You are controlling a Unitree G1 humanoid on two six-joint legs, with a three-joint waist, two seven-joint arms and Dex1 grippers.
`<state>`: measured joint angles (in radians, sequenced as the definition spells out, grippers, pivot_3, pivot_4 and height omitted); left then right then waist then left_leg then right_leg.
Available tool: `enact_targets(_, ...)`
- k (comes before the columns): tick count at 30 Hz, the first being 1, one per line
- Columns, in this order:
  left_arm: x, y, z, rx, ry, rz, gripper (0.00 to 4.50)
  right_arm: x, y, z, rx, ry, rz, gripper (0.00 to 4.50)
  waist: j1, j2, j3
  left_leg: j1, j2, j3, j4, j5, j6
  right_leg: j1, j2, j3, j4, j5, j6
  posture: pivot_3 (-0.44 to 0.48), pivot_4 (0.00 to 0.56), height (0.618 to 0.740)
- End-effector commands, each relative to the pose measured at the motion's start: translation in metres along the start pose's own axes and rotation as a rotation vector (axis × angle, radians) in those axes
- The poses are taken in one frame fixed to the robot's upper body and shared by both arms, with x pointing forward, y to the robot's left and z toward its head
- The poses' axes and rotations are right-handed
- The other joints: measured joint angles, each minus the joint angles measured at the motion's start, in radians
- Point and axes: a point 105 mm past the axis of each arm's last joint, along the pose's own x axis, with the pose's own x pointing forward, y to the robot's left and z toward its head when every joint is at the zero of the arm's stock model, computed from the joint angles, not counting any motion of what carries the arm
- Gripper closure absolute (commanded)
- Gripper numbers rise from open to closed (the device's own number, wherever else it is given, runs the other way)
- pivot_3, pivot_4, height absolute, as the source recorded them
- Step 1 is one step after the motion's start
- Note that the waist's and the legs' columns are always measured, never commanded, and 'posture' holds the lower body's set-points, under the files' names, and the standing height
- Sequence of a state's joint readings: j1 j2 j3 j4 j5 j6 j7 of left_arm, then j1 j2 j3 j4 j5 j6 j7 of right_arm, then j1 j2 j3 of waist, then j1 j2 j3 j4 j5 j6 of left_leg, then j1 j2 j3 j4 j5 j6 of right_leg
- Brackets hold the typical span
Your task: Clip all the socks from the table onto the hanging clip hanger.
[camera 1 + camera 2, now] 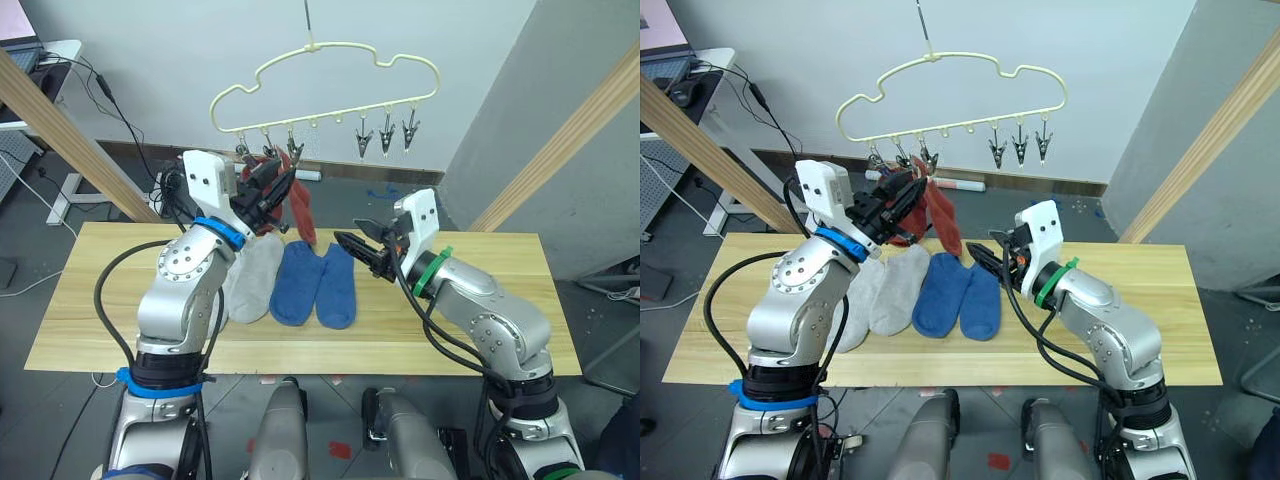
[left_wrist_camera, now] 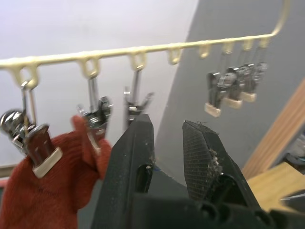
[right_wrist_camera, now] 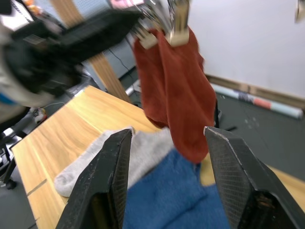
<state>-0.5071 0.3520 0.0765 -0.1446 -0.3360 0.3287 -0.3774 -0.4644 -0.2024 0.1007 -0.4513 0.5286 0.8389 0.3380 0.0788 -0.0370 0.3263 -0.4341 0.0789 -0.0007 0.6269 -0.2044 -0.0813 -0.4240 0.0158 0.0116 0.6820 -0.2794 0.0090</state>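
Two blue socks (image 1: 315, 283) and two grey socks (image 1: 250, 277) lay on the worktop (image 1: 500, 330) before the hanger (image 1: 325, 95). Left pincer (image 2: 167, 143), narrowly parted, sat below the clips beside the red socks (image 2: 43, 191). Right pincer (image 3: 167, 157) was half open, empty.

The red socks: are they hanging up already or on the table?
Hanging. Both red socks dangle from clips on the clip hanger, above the table.

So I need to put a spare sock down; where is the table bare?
Both ends of the table are bare: right of the blue socks, left of the grey socks. The middle is crowded.
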Motion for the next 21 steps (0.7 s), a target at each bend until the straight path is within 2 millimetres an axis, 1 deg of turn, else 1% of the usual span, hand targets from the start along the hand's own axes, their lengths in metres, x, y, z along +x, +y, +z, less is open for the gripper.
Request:
enact_targets(1,0.007,-0.002,0.011,0.044,-0.066,0.013,3.29,-0.003,0.009,0.027,-0.056,-0.088,0.051,1.97,0.0,0.0,0.0,0.0,0.0,0.0,0.0,0.0,0.0,0.0,0.0,0.0,0.0,0.0,0.0,0.183,0.302,0.74)
enact_targets(5,0.014,0.0,0.008,0.033,-0.085,0.05,3.29,-0.003,0.0,0.038,-0.045,-0.119,0.013,1.97,0.0,0.0,0.0,0.0,0.0,0.0,0.001,0.0,0.0,0.001,0.0,0.0,0.0,0.0,0.0,0.177,0.304,0.74)
enact_targets(9,0.021,0.001,0.008,0.031,-0.108,0.069,3.29,-0.002,-0.003,0.043,-0.047,-0.129,0.001,1.97,0.0,0.0,0.0,0.0,0.0,0.0,0.001,0.0,0.0,0.001,0.0,0.0,0.0,0.0,0.0,0.171,0.306,0.74)
enact_targets(10,0.022,0.002,0.008,0.031,-0.112,0.072,2.9,-0.002,-0.003,0.044,-0.049,-0.129,0.0,1.97,-0.001,0.0,0.0,0.0,0.0,0.0,0.001,0.0,0.0,0.001,0.0,-0.001,0.0,0.0,0.0,0.171,0.306,0.74)
enact_targets(11,0.024,0.002,0.009,0.03,-0.114,0.074,2.7,-0.002,-0.004,0.044,-0.051,-0.13,-0.001,1.97,-0.001,0.0,0.0,0.0,0.0,0.0,0.001,0.0,0.0,0.001,0.0,-0.001,0.0,0.0,0.0,0.171,0.306,0.74)
enact_targets(15,0.027,0.002,0.008,0.028,-0.121,0.078,1.48,-0.002,-0.006,0.046,-0.051,-0.131,-0.009,1.97,-0.002,0.0,0.0,0.0,0.0,0.0,0.001,0.0,0.0,0.001,0.0,0.0,0.0,0.0,0.0,0.162,0.311,0.74)
enact_targets(21,0.031,0.0,0.007,0.035,-0.123,0.073,1.48,-0.002,-0.008,0.047,-0.053,-0.129,-0.02,1.97,-0.002,0.0,0.0,0.0,0.0,0.0,0.001,0.0,0.0,0.001,0.0,-0.001,0.0,0.0,0.0,0.16,0.314,0.74)
